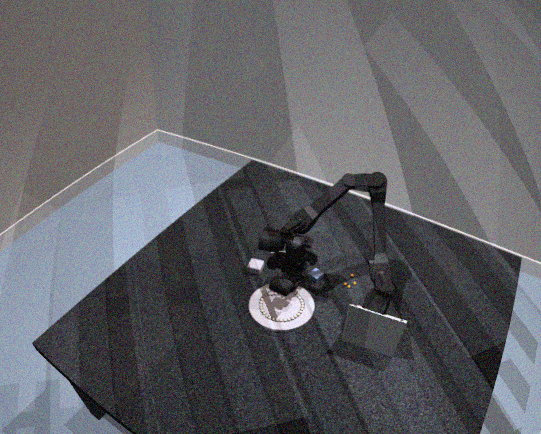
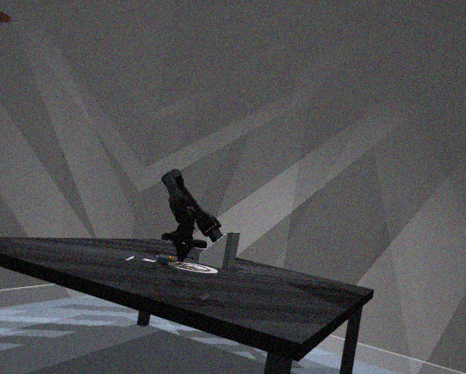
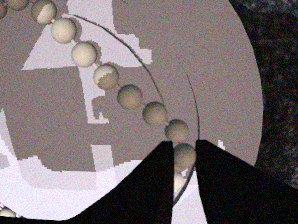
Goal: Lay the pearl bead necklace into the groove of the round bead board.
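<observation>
The round white bead board [image 1: 281,326] [image 3: 235,100] lies flat on the dark table. The pearl bead necklace [image 1: 287,320] [image 3: 130,96] lies on it in a loop. In the wrist view its stretch from the upper left to the fingers runs inside the thin curved groove lines. My gripper [image 2: 182,258] [image 3: 183,151] points down at the board's edge region on the arm's side, shut on a bead of the necklace. The fingers hide the beads beside them, and the arm hides part of the loop in the top view.
A white block [image 1: 255,265] and a blue block [image 1: 316,273] lie beyond the board, near the arm. Several small orange dots [image 1: 350,283] are near the arm's base. A grey upright panel [image 1: 376,330] [image 2: 231,251] stands to the right of the board.
</observation>
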Robot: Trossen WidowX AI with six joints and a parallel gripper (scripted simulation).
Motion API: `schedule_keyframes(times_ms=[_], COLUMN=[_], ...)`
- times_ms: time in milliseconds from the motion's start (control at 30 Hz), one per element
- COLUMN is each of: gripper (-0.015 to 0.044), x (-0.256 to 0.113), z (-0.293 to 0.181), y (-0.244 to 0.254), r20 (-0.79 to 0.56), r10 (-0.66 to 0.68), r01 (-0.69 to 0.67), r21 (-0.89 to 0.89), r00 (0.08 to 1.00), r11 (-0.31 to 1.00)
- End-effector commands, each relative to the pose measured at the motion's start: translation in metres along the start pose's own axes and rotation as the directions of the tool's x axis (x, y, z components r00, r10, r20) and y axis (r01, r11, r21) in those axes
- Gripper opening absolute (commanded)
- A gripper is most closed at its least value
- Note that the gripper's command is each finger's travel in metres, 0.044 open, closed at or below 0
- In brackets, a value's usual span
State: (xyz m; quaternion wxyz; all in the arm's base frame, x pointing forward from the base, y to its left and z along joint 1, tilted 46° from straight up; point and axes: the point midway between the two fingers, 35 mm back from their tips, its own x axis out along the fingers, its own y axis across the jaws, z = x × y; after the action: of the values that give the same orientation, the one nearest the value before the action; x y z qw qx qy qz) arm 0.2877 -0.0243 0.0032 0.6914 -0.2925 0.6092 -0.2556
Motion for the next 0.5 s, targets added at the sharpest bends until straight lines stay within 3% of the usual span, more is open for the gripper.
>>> schedule_keyframes(times_ms=[0, 200, 467], gripper=[0.0000, 0.0000, 0.0210], x=[0.0024, 0.0080, 0.0050], z=[0.0007, 0.0006, 0.0030], y=[-0.0015, -0.0015, -0.0010], r20=[-0.001, -0.001, 0.005], r10=[0.000, 0.000, 0.003], r01=[0.000, 0.000, -0.003], r21=[-0.001, -0.001, 0.005], r00=[1.000, 1.000, 1.000], r11=[1.000, 1.000, 1.000])
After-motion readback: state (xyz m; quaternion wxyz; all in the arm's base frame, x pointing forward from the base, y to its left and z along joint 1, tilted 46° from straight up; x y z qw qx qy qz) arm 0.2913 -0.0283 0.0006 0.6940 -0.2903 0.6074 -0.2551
